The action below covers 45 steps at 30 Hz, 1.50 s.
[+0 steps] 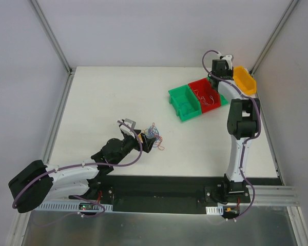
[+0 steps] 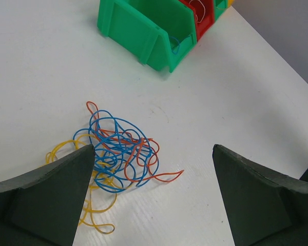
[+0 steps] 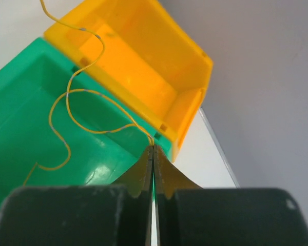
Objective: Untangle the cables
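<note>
The knot of cables, made of blue, red and orange-yellow strands, is located on the white table near its front centre, well apart from the row of bins. The left gripper is held over the knot with its fingers spread wide. The knot appears between them in view, nearer the left finger; contact cannot be determined. The right gripper is positioned above the far-right bins, its fingers pressed together and clamped on one yellow cable. This cable is looped over a green bin and the adjoining yellow bin. Loose strands are contained in the red bin
</note>
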### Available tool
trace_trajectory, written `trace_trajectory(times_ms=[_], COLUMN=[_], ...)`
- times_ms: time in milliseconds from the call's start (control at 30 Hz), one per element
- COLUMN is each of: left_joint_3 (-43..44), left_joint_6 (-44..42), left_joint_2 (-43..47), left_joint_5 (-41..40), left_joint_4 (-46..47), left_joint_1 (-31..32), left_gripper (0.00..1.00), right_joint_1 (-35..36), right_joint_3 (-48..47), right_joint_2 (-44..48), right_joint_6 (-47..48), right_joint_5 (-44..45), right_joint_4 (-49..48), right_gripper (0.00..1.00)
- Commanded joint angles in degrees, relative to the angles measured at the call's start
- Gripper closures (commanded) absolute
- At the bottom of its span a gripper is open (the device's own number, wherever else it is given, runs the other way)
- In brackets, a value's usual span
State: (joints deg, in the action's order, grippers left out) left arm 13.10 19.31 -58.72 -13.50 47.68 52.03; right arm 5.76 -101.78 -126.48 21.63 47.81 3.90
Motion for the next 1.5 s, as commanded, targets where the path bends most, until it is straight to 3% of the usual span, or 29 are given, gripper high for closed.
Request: trace_trajectory(times_ms=[0,133,300,533,833,1033,1233,1467], left_joint_3=[0.8,0.9,1.9,3.2,3.5,3.0,3.1,3.3], left_joint_6=[0.4,0.4,-0.1,-0.2,-0.3,-0.2,-0.1,-0.1], left_joint_2=[0.6,0.3,-1.0,-3.2,-3.7,-2.8,-2.7,-3.3], left_joint_5=[0.8,0.2,0.1,0.5,0.8,0.8,0.8,1.4], left_joint_4=[2.4,2.2,1.1,0.2,-0.3,0.1,0.3,0.0], left_joint_1=[-0.6,-0.6,-0.9,-1.1,-1.1,-1.2,-1.4,-1.5], left_gripper=[0.03,0.03,0.02,0.02,0.02,0.03,0.02,0.03], right_joint_1=[0.0,-1.5,-5.6,-7.3,-9.0,-9.3,-9.5,-9.5], right_joint_3=[0.0,-1.3,-9.7,-12.1,-6.7,-6.6,-12.8,-4.1], right_joint_2=[1.4,1.0,-3.7,-4.4,-3.5,-2.5,-1.3,9.9], right_joint_6=[-1.3,-4.3,-8.7,-11.1,-17.0,-17.0,-18.1,-24.1], right_joint_5=[-8.3,-19.7,-34.5,-38.8,-46.8,-46.4,-46.9,-44.9], right_joint_4=[4.4,10.3,19.6,20.8,19.3,19.8,26.2,26.9], right_gripper=[1.00,1.00,1.00,1.00,1.00,1.00,0.76,0.50])
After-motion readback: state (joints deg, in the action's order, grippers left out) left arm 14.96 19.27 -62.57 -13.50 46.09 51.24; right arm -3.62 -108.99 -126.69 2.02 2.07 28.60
